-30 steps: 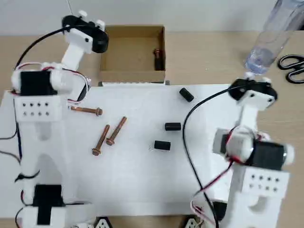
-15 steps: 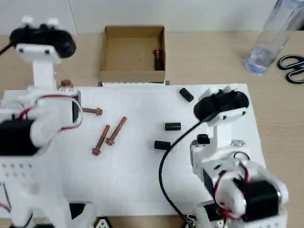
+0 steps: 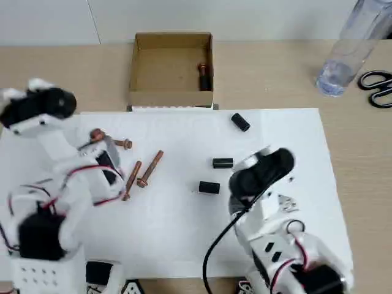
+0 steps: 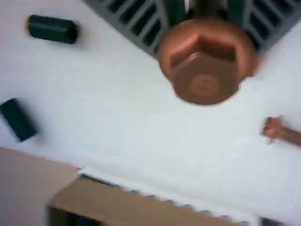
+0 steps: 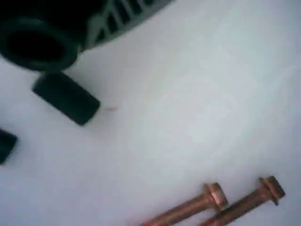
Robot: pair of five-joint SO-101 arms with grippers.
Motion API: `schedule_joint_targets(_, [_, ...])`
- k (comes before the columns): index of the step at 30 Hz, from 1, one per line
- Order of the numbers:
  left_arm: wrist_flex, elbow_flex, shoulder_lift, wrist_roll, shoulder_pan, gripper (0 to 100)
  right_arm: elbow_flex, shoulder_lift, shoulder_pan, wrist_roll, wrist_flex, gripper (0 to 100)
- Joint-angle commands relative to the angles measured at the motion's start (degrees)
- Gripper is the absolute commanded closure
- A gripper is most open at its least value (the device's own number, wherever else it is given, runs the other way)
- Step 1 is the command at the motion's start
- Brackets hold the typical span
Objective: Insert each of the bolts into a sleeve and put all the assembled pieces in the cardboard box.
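My left gripper (image 4: 202, 19) is shut on a copper bolt (image 4: 204, 63), whose head faces the wrist camera. In the high view that held bolt (image 3: 97, 135) hangs over the left part of the white sheet (image 3: 184, 226). My right gripper (image 5: 51, 28) is shut on a black sleeve (image 5: 35, 44), its open end showing. It is close beside a loose sleeve (image 5: 66, 98). Three loose sleeves (image 3: 240, 122) (image 3: 223, 163) (image 3: 209, 187) and three loose bolts (image 3: 120, 144) (image 3: 150, 168) (image 3: 130, 179) lie on the sheet. The cardboard box (image 3: 138, 67) holds one assembled piece (image 3: 203, 75).
A clear plastic bottle (image 3: 349, 49) and black scissors (image 3: 376, 89) stand off the sheet at the back right. The right arm's black motor (image 3: 260, 174) hangs over the sheet right of the sleeves. The left arm's body (image 3: 49, 208) covers the sheet's left side.
Both arms have swung from the back of the table down over the sheet. The left carried its bolt to the loose bolts, the right its sleeve leftward to the loose sleeves.
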Motion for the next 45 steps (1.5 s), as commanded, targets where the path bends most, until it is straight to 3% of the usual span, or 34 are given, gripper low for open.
schedule_joint_targets(1, [-9.05, 8.84, -8.88, 3.34, 3.60, 99, 6.07, -5.32, -1.45, 0.70, -6.46, 99.7])
schedule_joint_targets(7, [-22.33, 24.31, -21.80, 4.13, 6.42, 99, 15.03, -11.38, -7.08, 0.79, -14.55, 99.7])
schedule_joint_targets(12, [-28.57, 31.08, -30.68, 4.13, 6.68, 99, 21.01, -15.08, -10.68, 0.79, -18.33, 99.7])
schedule_joint_targets(21, [-29.01, 36.18, -37.80, 9.05, 6.86, 99, 25.76, -14.99, -16.40, 0.79, -25.19, 99.7])
schedule_joint_targets(31, [-29.01, 39.08, -41.93, 9.05, 16.70, 99, 32.70, -15.08, -17.89, 7.47, -36.88, 99.7])
schedule_joint_targets(45, [-29.01, 39.08, -41.76, 9.05, 21.10, 99, 33.67, -15.08, -17.89, 8.09, -37.58, 99.7])
